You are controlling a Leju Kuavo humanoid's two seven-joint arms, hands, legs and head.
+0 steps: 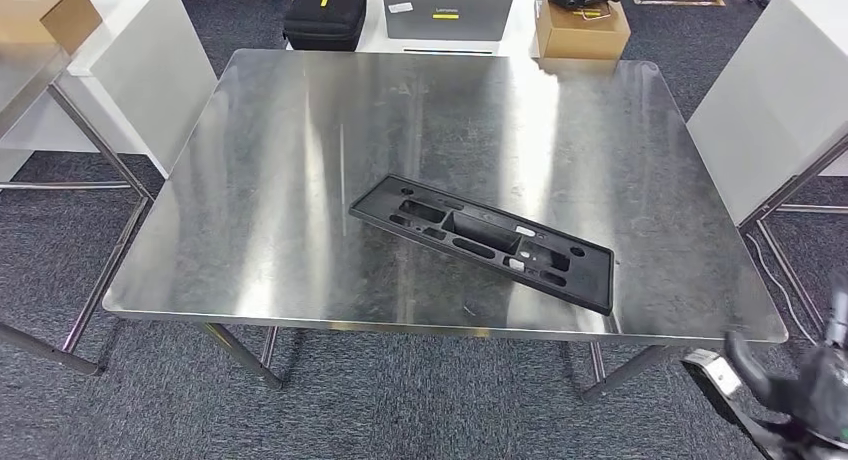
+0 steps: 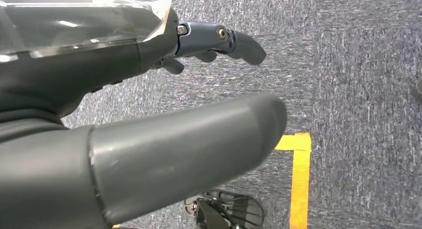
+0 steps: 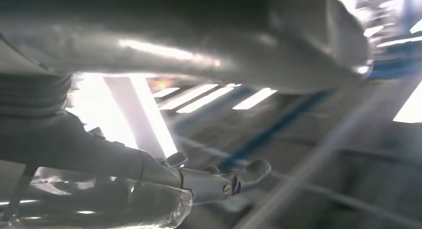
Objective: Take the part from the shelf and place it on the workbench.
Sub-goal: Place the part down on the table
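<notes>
You'll see the flat black moulded plastic part, rectangular with cutouts, lying on the brushed steel counter. Your right hand is tilted upward beside the counter's corner, seemingly empty with fingers apart; left hand is spread, holding nothing, over grey carpet.

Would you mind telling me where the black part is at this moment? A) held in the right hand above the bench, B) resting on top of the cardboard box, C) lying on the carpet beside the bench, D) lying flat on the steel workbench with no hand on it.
D. In the head view the black part lies flat on the steel workbench, and the right hand is off the bench's near corner, apart from the part.
</notes>
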